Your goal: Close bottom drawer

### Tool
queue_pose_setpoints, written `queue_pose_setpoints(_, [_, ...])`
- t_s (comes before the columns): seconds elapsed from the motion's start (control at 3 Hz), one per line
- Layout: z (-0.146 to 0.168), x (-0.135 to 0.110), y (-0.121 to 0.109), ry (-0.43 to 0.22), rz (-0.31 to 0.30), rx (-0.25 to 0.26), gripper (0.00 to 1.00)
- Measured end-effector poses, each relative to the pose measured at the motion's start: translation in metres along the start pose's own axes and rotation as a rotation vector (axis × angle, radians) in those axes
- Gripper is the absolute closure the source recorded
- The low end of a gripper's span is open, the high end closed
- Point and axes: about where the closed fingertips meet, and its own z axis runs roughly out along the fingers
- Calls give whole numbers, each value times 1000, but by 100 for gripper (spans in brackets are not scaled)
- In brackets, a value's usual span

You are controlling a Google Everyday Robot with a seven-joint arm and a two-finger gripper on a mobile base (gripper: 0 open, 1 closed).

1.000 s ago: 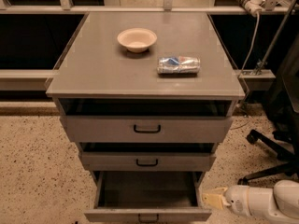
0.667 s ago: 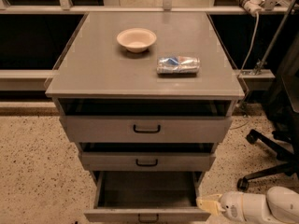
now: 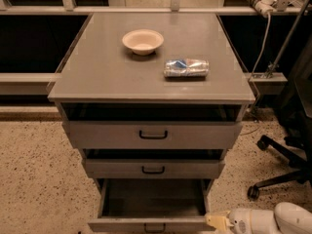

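Observation:
The bottom drawer of the grey cabinet stands pulled far out, with its empty inside open to view. Its shallow grey front with a small black loop handle lies at the lower edge of the camera view. My gripper, a yellowish tip on a white arm, is at the lower right, right beside the right end of that drawer front. Whether it touches the front cannot be told.
The middle drawer and the top drawer each stand slightly out. A cream bowl and a silver-blue drink can lie on the cabinet top. An office chair base stands on the speckled floor to the right.
My gripper and arm have moved left along the lower edge, closer to the right end of the bottom drawer front. The drawers have not visibly moved.

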Motion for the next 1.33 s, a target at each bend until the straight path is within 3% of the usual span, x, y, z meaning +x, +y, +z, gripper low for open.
queue_pose_setpoints(0.33, [23, 57, -47, 11, 156, 6, 100])
queue_pose_setpoints(0.67, [46, 102, -84, -9, 259, 1, 100])
queue_pose_setpoints(1.0, [46, 102, -84, -9, 259, 1, 100])
queue_pose_setpoints(1.33, [56, 109, -101, -79, 227, -30, 100])
